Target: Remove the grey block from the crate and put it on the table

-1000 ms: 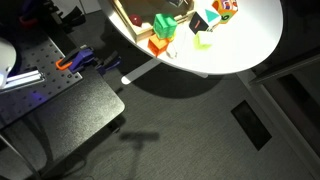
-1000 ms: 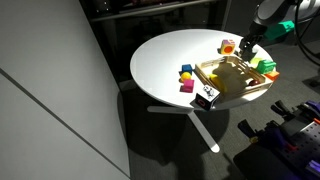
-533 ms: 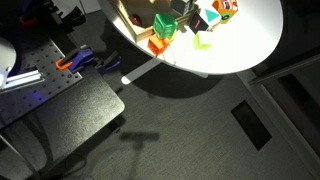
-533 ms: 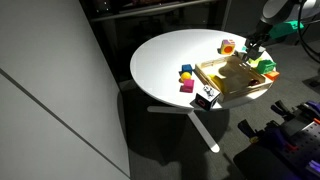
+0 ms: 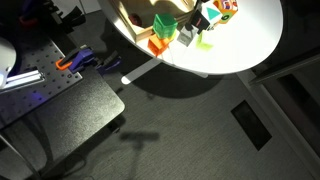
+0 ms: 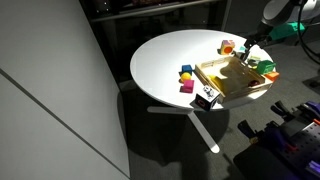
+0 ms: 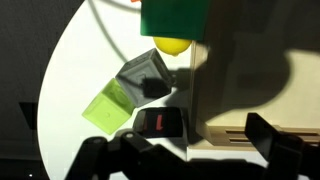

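Observation:
The grey block (image 5: 186,33) rests on the white table (image 5: 250,45), just outside the tan crate (image 5: 135,12) and next to a pale yellow-green block (image 5: 205,40). In the wrist view the grey block (image 7: 145,72) lies free, touching the pale block (image 7: 108,107), with the crate wall (image 7: 250,95) on the right. My gripper (image 7: 185,150) is open with nothing between its dark fingers (image 7: 270,135). It hangs over the crate's far corner (image 6: 250,47). The crate (image 6: 235,77) sits on the round table (image 6: 165,60).
A green block (image 5: 163,25) and an orange one (image 5: 157,45) stand by the crate's edge. A dark block with a teal face (image 5: 213,18) and a red-orange block (image 5: 226,7) lie nearby. Blue, yellow and magenta blocks (image 6: 186,76) sit beside the crate. A dark block with a red mark (image 7: 160,123) lies close under the gripper.
The gripper has opened and let go of the grey block, which now lies on the table beside the pale block. The arm has moved down in the last half second.

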`<state>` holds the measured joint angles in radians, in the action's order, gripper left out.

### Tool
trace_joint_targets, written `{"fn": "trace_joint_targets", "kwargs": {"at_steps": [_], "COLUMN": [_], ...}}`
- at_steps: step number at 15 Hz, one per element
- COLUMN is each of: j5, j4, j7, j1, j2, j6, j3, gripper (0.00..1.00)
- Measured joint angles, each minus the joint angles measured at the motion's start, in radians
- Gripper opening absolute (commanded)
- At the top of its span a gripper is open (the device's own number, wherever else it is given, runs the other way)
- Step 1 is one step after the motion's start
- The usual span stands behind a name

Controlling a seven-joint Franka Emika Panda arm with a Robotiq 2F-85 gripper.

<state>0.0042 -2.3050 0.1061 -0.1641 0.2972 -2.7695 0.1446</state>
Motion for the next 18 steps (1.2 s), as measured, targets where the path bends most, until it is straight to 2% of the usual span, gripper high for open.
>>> {"fn": "trace_joint_targets", "kwargs": {"at_steps": [4,9,15,18], "j5": [0.002,0.005,0.004,-0.013], "j4": [0.000,-0.003,-0.020,-0.051], "j7": [0.009,0.061,0.110,0.111], "j1": [0.000,0.001,0.020,0.033], "j2": [-0.006,-0.043,-0.142,-0.212], "j6": [0.057,0.188,0.379,0.435], "j3": [-0.024,-0.062,-0.073,-0.073], "gripper": [1.00,1.00,1.00,1.00]}}
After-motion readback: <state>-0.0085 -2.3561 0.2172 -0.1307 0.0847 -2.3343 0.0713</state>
